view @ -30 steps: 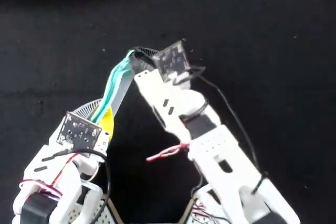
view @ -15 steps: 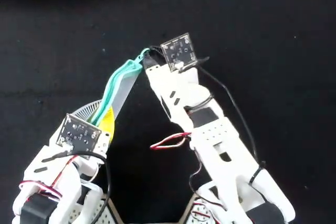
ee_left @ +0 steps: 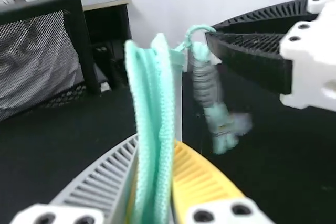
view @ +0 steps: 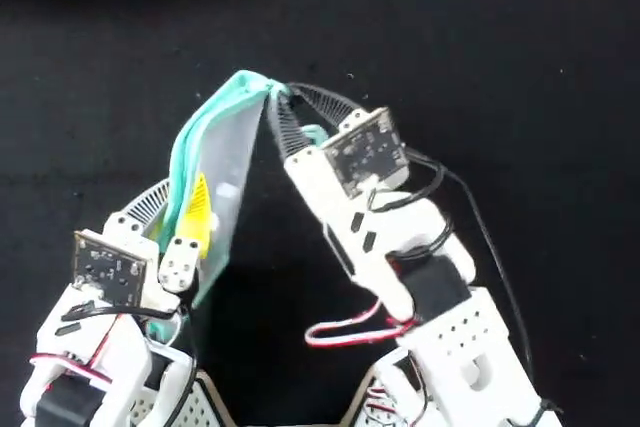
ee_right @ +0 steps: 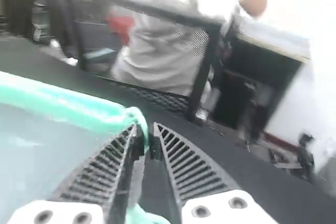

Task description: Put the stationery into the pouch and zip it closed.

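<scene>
A translucent pouch (view: 222, 172) with a teal edge hangs above the black table, held between both arms. My left gripper (view: 190, 197), with one grey and one yellow finger (ee_left: 202, 182), is shut on the pouch's teal edge (ee_left: 155, 129) at its near end. At the far corner my right gripper (view: 272, 99), with black ribbed fingers (ee_left: 252, 56), is shut on the teal zip pull loop (ee_right: 134, 116). The zip pull cord (ee_left: 210, 93) dangles below those black fingers. I cannot tell what is inside the pouch.
The black table (view: 500, 67) stretches free to the back and both sides. A loose red and white cable (view: 345, 332) loops by the right arm. Black mesh furniture (ee_left: 37, 61) stands beyond the table edge.
The pouch has swung up and turned its broad face to the camera. The left arm rose a little, while the right arm's wrist shifted right and nearer.
</scene>
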